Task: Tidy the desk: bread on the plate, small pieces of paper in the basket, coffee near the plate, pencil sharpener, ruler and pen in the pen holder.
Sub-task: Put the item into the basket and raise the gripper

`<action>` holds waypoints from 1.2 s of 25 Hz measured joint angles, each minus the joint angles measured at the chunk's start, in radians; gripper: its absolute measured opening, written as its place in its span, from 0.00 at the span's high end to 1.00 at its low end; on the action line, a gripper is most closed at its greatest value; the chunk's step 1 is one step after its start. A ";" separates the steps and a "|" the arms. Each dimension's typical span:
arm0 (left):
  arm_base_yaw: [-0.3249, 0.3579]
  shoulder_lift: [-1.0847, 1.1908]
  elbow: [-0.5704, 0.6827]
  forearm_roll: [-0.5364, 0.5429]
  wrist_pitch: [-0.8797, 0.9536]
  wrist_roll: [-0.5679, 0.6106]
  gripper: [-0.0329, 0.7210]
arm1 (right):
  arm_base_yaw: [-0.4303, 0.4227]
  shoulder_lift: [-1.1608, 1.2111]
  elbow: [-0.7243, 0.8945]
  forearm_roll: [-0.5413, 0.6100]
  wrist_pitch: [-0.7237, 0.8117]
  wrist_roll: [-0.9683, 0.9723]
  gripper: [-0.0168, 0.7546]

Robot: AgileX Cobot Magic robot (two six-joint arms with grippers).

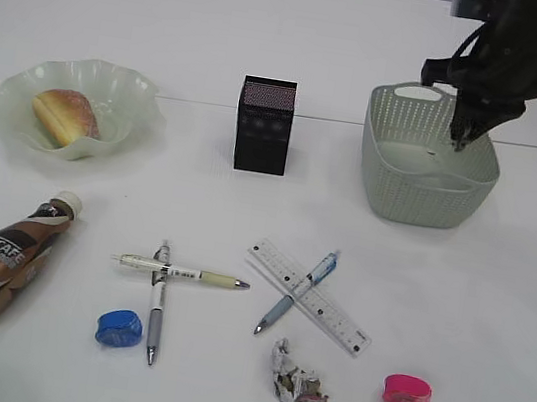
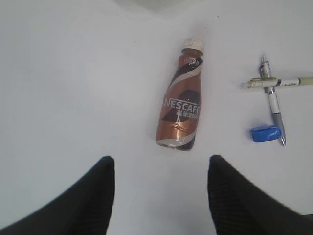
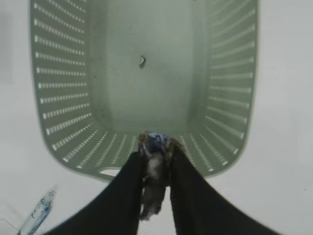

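I read NESCAFE on the coffee bottle (image 2: 181, 105). My right gripper (image 3: 155, 147) pinches crumpled paper (image 3: 153, 188) above the basket (image 3: 68, 122); left gripper (image 2: 160, 169) jaws wide, empty.

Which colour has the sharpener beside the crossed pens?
Blue sharpener, clearest in the exterior view.

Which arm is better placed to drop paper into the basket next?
Right. The right gripper already pinches a crumpled paper piece above the basket. The left gripper hangs open over the coffee bottle.
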 joint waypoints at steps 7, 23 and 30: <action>0.000 0.000 0.000 0.000 0.000 0.000 0.38 | 0.000 0.048 -0.002 0.024 0.000 0.000 0.29; 0.000 0.000 0.000 0.031 0.000 0.000 0.38 | 0.000 -0.028 -0.028 0.116 0.002 -0.008 0.32; 0.000 0.000 0.000 0.033 0.000 0.000 0.38 | 0.013 -0.214 0.246 0.177 0.002 -0.018 0.35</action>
